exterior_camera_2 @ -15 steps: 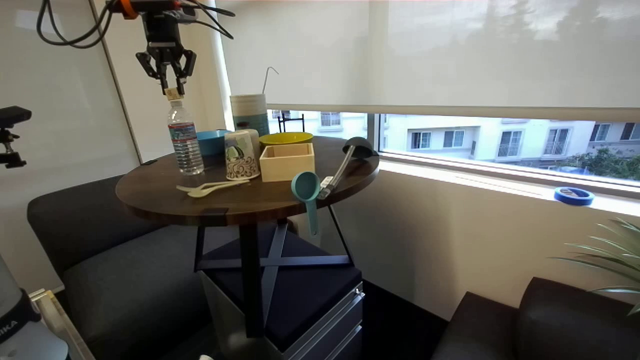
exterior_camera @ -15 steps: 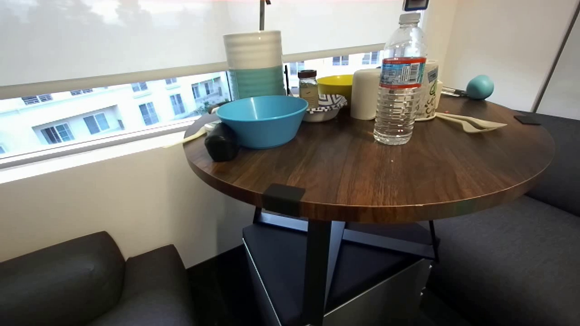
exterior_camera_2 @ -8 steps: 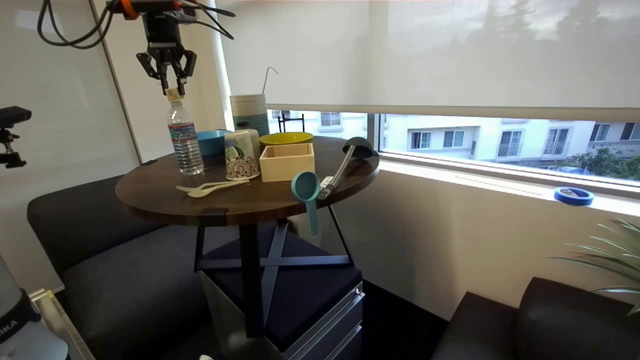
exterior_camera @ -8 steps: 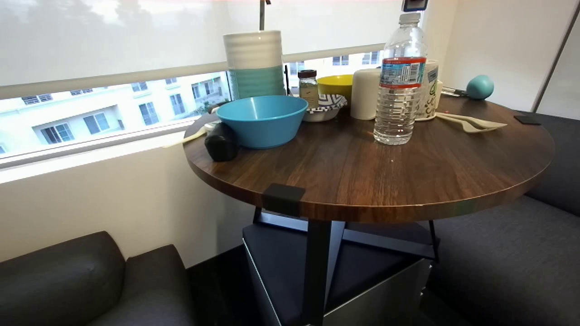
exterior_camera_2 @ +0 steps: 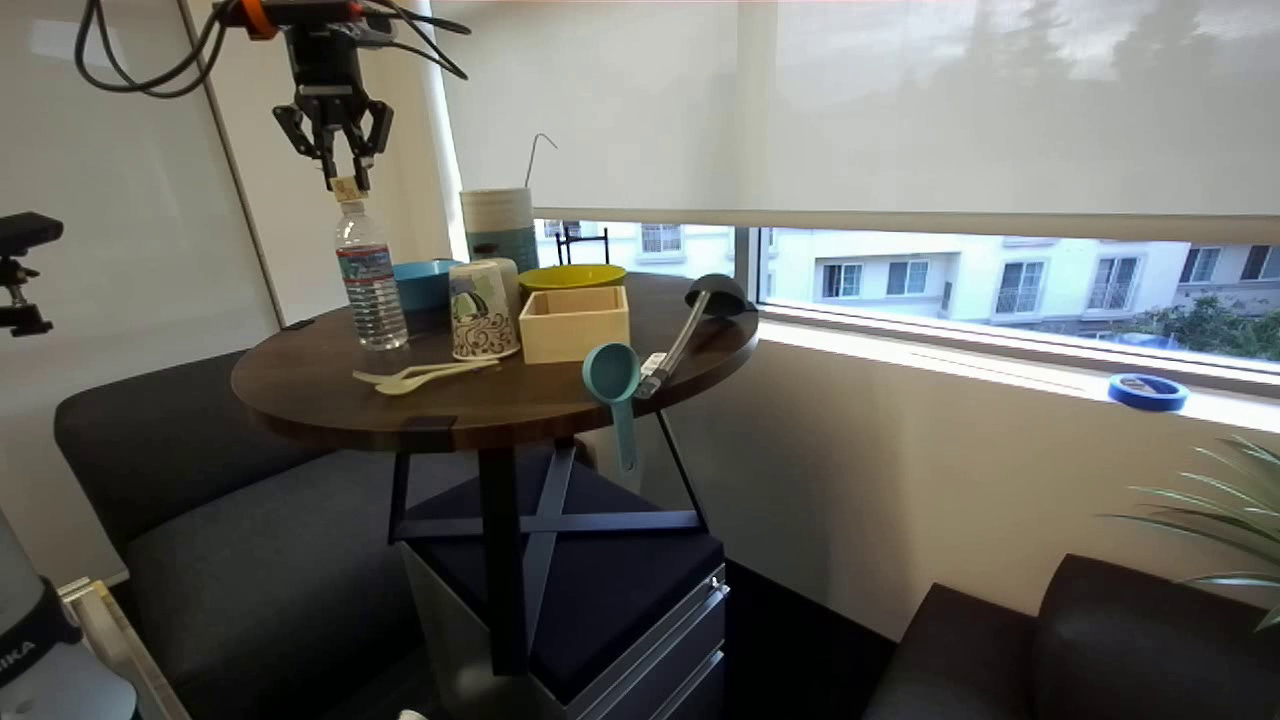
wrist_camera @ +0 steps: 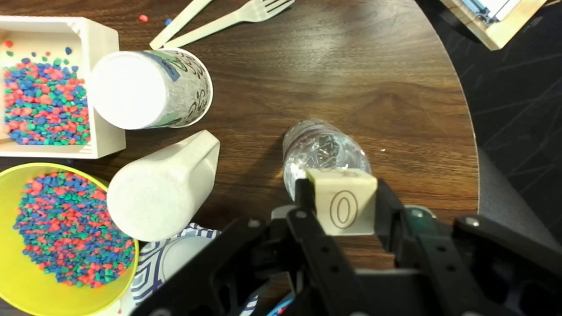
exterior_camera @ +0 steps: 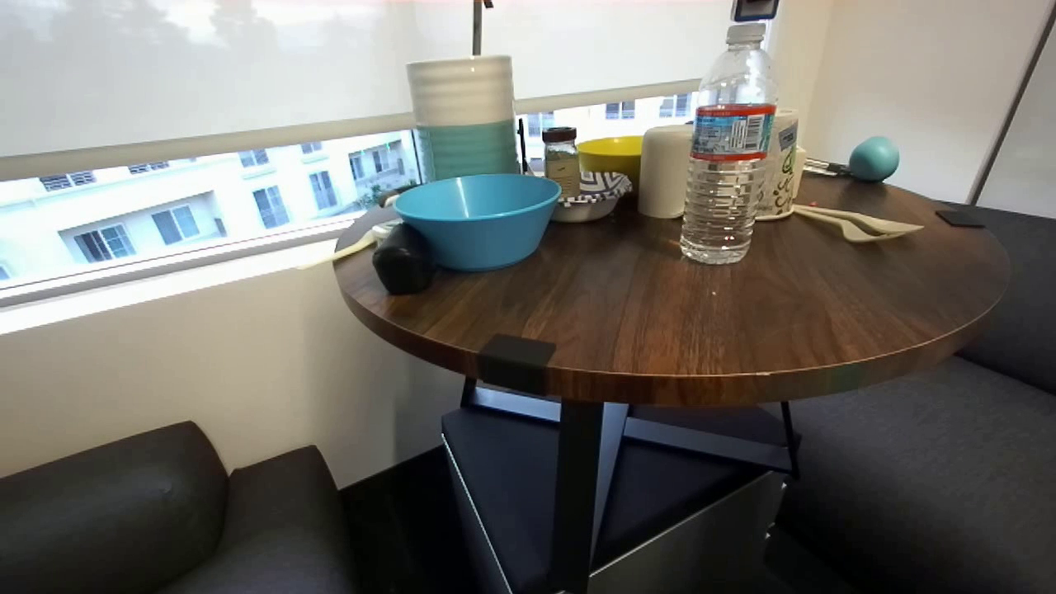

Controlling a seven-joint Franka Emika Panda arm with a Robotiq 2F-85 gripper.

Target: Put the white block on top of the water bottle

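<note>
The white cubic block [wrist_camera: 345, 210] was clasped in the jaws of the black two-fingered gripper [exterior_camera_2: 346, 184] just above the clear plastic water bottle [exterior_camera_2: 369, 283], though contact was unclear.

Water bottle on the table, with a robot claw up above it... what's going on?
The robot's gripper is holding a little white block with a 0 on it, and its job is to put that on top of the water bottle. The bottle stands upright on the round table, which also has a blue bowl on it. An exterior view shows the bottle's white cap with no block resting on it, so that part isn't done yet.
</note>
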